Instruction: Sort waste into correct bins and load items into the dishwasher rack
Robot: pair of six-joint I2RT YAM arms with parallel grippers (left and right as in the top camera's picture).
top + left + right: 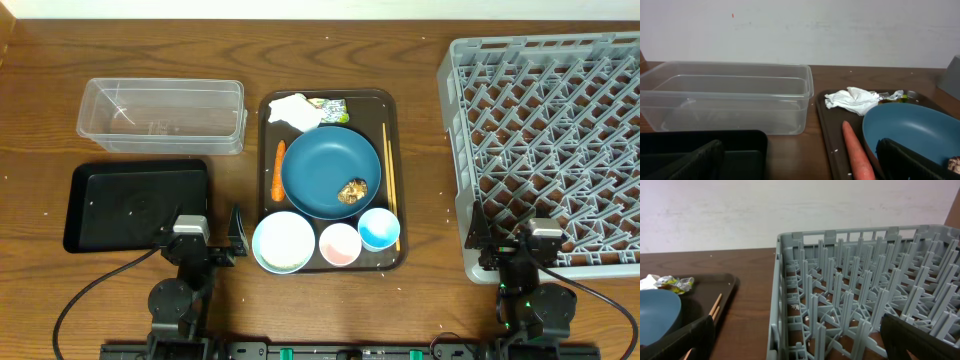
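Note:
A dark-blue plate (pixel 331 170) with a brown food lump (pixel 352 190) lies on the brown serving tray (pixel 392 105). On that tray are also a white napkin (pixel 296 111), a green-yellow wrapper (pixel 330 106), a carrot (pixel 278 169), chopsticks (pixel 390 182), a white bowl (pixel 283 241), a pink cup (pixel 340 244) and a light-blue cup (pixel 379 228). The clear tub (pixel 163 115) and black tray (pixel 138 205) are at the left. The grey rack (pixel 550 150) is at the right. My left gripper (pixel 210 240) is open and empty between black tray and serving tray. My right gripper (pixel 510 240) is open and empty at the rack's near-left corner.
The left wrist view shows the clear tub (pixel 725 97), the napkin (pixel 851 99), the carrot (pixel 859 152) and the plate (pixel 912 130). The right wrist view shows the rack (pixel 865 295), the chopsticks (pixel 714 308) and the wrapper (pixel 675 283). A few rice grains lie on the tray rim (pixel 840 149).

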